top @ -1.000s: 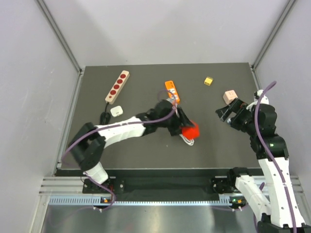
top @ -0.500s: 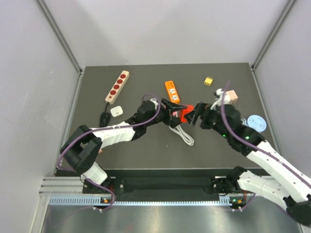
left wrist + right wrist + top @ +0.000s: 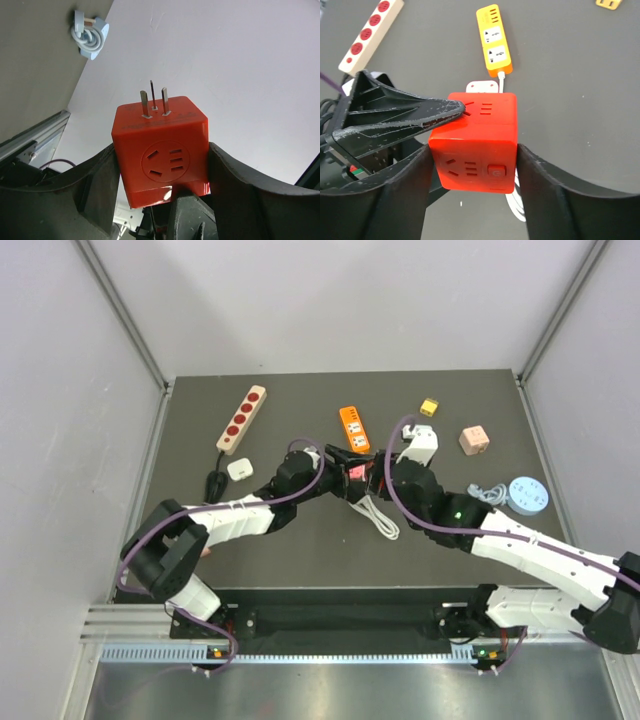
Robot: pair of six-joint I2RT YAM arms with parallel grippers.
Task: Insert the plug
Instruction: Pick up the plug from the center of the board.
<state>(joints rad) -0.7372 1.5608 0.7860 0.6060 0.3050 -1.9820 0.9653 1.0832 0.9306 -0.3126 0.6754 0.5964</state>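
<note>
The red cube plug [image 3: 355,476] hangs above the middle of the dark tabletop [image 3: 300,540], caught between both arms at once. The left pincer [image 3: 350,471] is clamped on it: in the left wrist view its two black fingers [image 3: 97,175] press the cube's opposite sides, with three metal prongs [image 3: 153,102] pointing away from the wrist and a socket face turned to the camera. The right pincer [image 3: 472,167] grips the same cube from the 3 o'clock side, and in the right wrist view its fingers lie flush against two side faces, while a tip of the left arm's finger touches the cube's top edge at 9 o'clock. Just past the plug at 12 o'clock lies the orange power strip [image 3: 353,428], its white cable [image 3: 382,520] running under the cube toward 6 o'clock. A pale wooden power strip with red sockets [image 3: 241,419] sits at 10 o'clock, a small white adapter [image 3: 240,469] near its end. A yellow block [image 3: 429,407] lies at 1 o'clock, a pink cube [image 3: 474,440] at 2 o'clock, and a light blue disc [image 3: 527,494] at 3 o'clock.
</note>
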